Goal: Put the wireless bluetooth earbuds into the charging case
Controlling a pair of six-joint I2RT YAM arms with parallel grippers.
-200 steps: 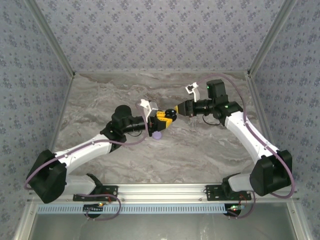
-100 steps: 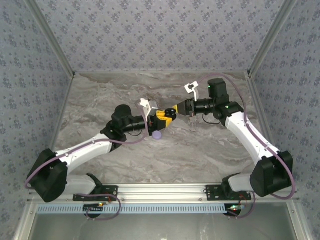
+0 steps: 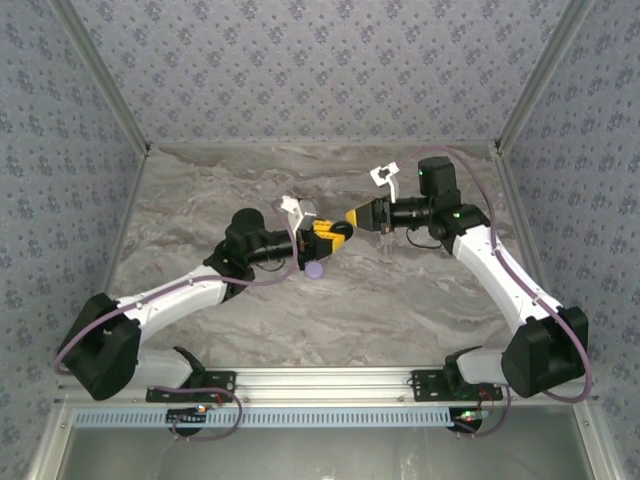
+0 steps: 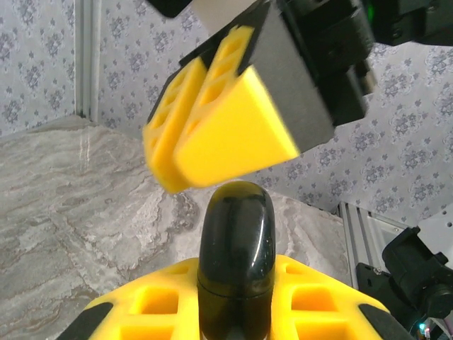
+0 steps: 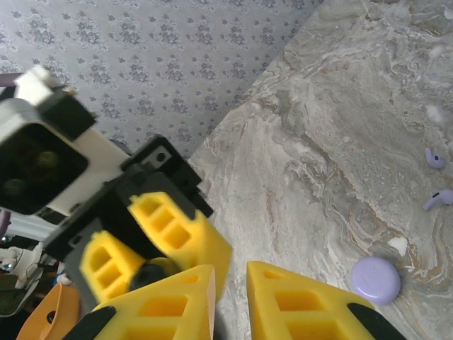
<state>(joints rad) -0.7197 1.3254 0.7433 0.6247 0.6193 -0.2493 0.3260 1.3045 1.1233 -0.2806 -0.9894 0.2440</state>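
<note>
Lavender charging case (image 5: 375, 280) lies on the table (image 5: 318, 106), looking closed; inserting seems not begun. Near it the left gripper (image 3: 325, 237) clamps a black rounded piece (image 4: 236, 241); the right gripper (image 3: 357, 216), pinched narrow and empty, hovers beside.

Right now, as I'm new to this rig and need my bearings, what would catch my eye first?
The two yellow-fingered grippers nearly meet above the middle of the grey marbled table. The left gripper is shut on a glossy black rounded object, and the right gripper, closed, hovers just beyond it. Close by, a small round lavender case lies on the table.
</note>
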